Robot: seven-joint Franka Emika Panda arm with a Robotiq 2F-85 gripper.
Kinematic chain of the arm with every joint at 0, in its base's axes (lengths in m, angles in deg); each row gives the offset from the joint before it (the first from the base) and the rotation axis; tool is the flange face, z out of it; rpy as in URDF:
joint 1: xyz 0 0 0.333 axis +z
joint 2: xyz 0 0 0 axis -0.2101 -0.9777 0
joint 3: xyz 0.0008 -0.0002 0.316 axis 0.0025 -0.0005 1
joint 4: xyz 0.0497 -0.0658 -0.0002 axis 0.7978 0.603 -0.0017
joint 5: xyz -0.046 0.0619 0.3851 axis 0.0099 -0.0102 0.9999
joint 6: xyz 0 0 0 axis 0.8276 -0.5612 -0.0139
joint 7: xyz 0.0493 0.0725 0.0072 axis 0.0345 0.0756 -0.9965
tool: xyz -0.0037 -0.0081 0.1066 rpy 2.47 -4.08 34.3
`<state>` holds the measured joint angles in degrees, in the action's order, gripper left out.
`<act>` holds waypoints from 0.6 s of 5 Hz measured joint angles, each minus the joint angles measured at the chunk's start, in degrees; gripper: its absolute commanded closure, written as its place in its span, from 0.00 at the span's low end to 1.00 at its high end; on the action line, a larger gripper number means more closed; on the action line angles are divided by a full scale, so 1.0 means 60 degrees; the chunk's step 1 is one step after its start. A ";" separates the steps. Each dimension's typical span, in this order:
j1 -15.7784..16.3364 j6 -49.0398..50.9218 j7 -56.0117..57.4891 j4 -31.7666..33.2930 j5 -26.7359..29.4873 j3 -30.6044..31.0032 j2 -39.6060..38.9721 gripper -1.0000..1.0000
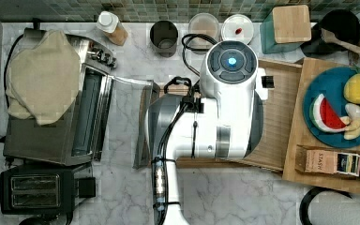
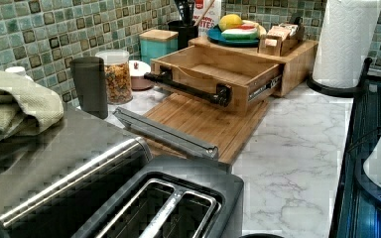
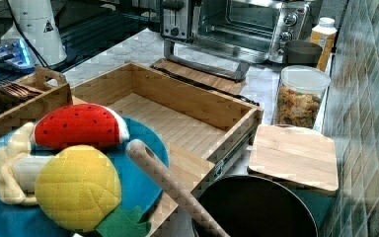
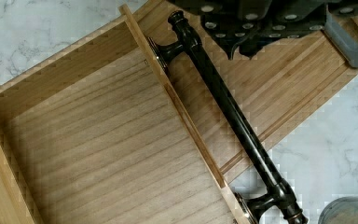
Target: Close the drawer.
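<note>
The drawer (image 2: 213, 74) stands pulled well out of its wooden box (image 2: 297, 54), its lined bottom panel (image 4: 98, 140) bare. A black bar handle (image 4: 223, 102) runs along the drawer front (image 2: 186, 87). In the top view my arm (image 1: 215, 108) hangs over the drawer (image 1: 276, 117) and hides most of it. In the wrist view my gripper (image 4: 242, 44) is above the handle's one end, on the outer side of the drawer front, holding nothing. The right view looks into the open drawer (image 3: 172, 123).
A flat cutting board (image 2: 203, 124) lies under and in front of the drawer. The toaster oven (image 1: 61, 117) has its door (image 2: 163, 131) dropped open onto the board's far end. A blue plate (image 1: 337, 136) of toy fruit tops the box. A paper towel roll (image 2: 347, 39) stands beside it.
</note>
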<state>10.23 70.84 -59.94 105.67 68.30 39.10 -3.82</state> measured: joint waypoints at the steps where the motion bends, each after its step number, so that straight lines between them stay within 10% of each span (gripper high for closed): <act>1: -0.0007 0.0000 0.0000 0.0028 0.0000 -0.0001 -0.0052 1.00; 3: -0.0005 -0.0415 0.0308 0.0224 -0.0008 0.0014 -0.0145 1.00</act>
<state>10.21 68.35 -58.09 107.01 68.26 39.19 -4.69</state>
